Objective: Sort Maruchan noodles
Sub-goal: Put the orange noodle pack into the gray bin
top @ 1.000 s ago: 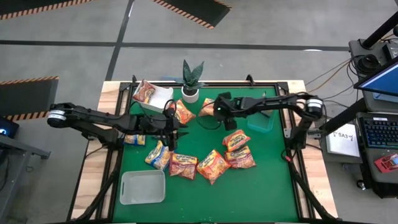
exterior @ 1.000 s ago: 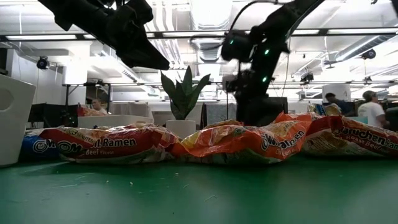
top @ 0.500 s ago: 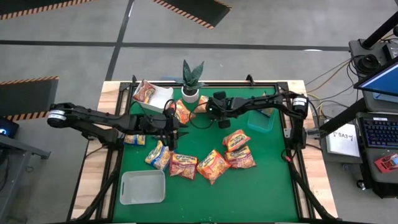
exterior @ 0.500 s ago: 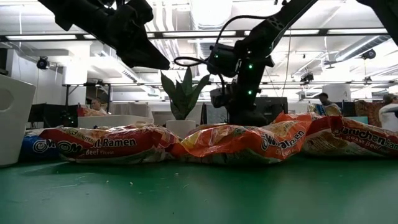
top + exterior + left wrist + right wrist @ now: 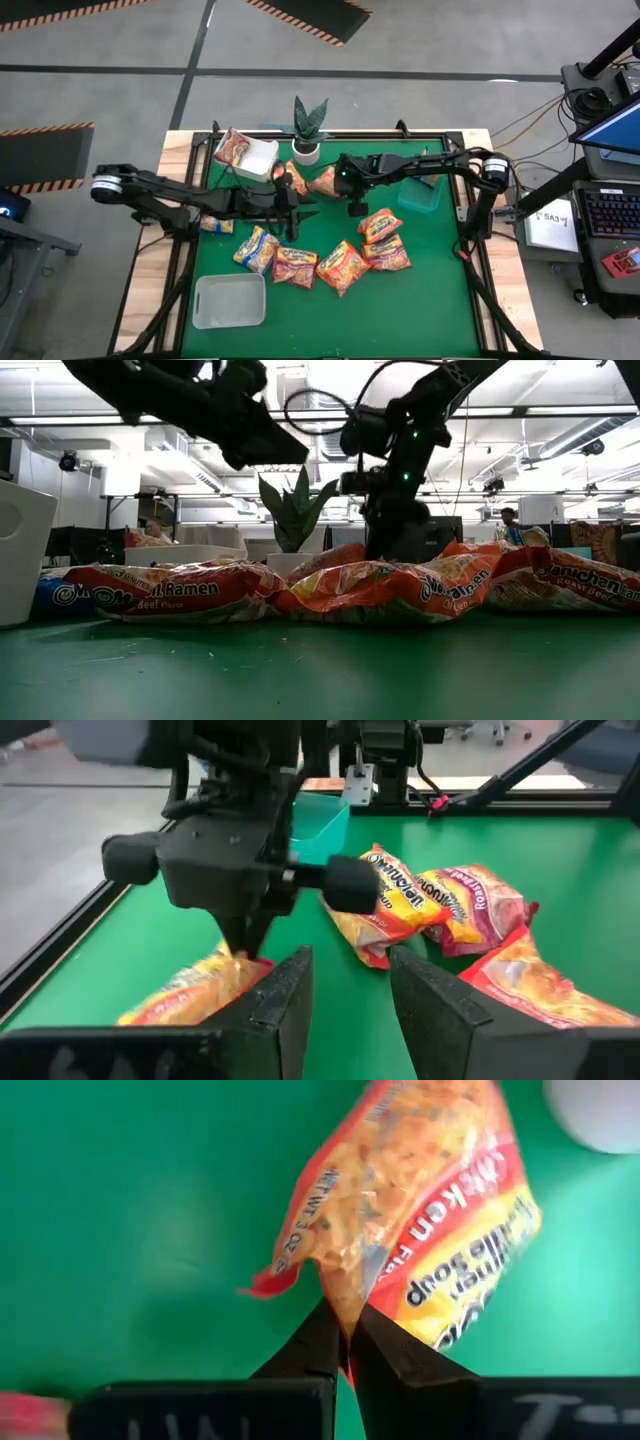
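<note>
Several orange-red Maruchan noodle packets (image 5: 342, 265) lie flat in a loose cluster on the green table (image 5: 440, 290). A blue-and-yellow packet (image 5: 214, 225) lies at the left. One more packet (image 5: 235, 148) sits in the far white tray (image 5: 262, 156). My right gripper (image 5: 338, 182) is near the plant pot, shut on an orange packet (image 5: 323, 181). My left gripper (image 5: 298, 208) hovers open just to its left and nearer, above the table, with nothing between its fingers (image 5: 285, 995). My right gripper pinches an edge of the orange packet (image 5: 343, 1302) between its two fingertips. The fingers come from above, pointing down. The packet (image 5: 335, 557) is tilted with one end raised. Whether it is clear of the table, I cannot tell.
A potted plant (image 5: 308, 128) stands at the far edge. A teal bin (image 5: 420, 196) sits at the right under my right arm. An empty white tray (image 5: 230, 301) stands at the near left. Bare green surface lies at the near right.
My right gripper has gone a little toward the table's left edge and taken hold of the orange packet, whose one end now stands raised. My left gripper has moved toward the table's right edge, closer to the right gripper.
</note>
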Available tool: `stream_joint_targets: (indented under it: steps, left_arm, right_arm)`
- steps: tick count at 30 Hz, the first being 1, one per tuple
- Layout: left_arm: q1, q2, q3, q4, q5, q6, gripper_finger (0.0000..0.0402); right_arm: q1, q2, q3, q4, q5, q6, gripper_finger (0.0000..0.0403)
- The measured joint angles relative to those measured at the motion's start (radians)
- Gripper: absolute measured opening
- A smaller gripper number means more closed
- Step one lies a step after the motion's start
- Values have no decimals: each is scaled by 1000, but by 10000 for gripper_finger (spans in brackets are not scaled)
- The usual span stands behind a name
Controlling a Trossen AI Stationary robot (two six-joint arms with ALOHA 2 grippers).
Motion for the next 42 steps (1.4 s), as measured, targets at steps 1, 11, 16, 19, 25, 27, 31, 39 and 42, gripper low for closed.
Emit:
stream_joint_targets:
  steps: [1,11,16,19,25,27,31,39,42]
  left_arm:
    - [0,24,0,31,0,5,124]
    - [2,276,3,301,-68,59,227]
    - [1,366,32,322,-68,56,246]
    - [1,417,53,339,-76,61,239]
    - [5,486,95,340,-131,64,218]
    - [6,503,104,341,-169,64,210]
    - [7,528,111,345,-192,52,186]
    - [7,531,110,344,-235,11,59]
    - [6,519,109,358,-237,0,11]
  right_arm:
    - [7,-4,0,-1,-31,33,9]
    - [76,-6,-3,-18,-112,155,9]
    - [77,-6,-3,-18,-112,183,9]
    - [77,-6,-3,-17,-112,183,9]
    - [77,-6,-3,-17,-112,184,9]
    - [77,-6,-3,-17,-112,190,9]
    - [77,-9,-4,-18,-110,190,9]
    - [77,-83,-4,-25,-100,191,9]
    - [77,-140,-5,-32,-99,191,9]
